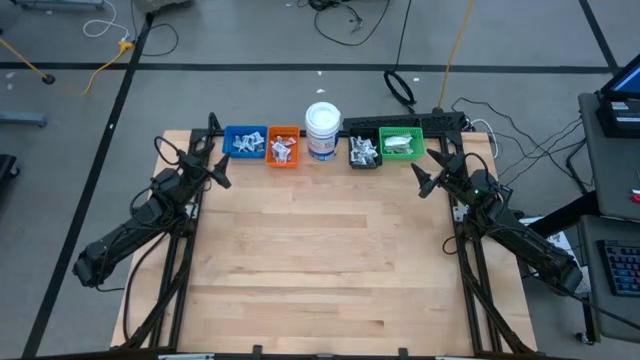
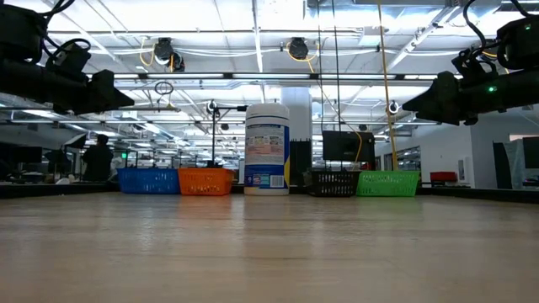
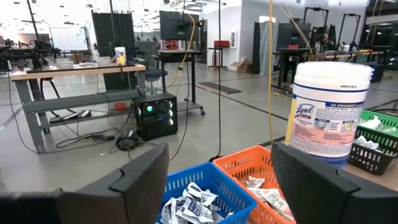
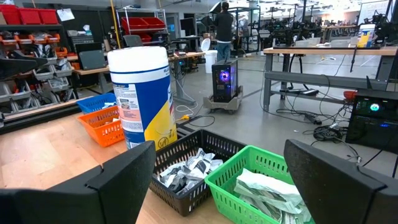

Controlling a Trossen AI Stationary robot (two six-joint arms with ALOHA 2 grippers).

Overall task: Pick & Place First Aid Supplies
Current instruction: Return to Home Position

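left claw released | right claw released | crinkled silvery packets heaped in rectangular mesh bins

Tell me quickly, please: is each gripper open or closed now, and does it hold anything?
Left gripper: open, holding nothing, in the air near the blue bin.
Right gripper: open, holding nothing, in the air near the green bin.
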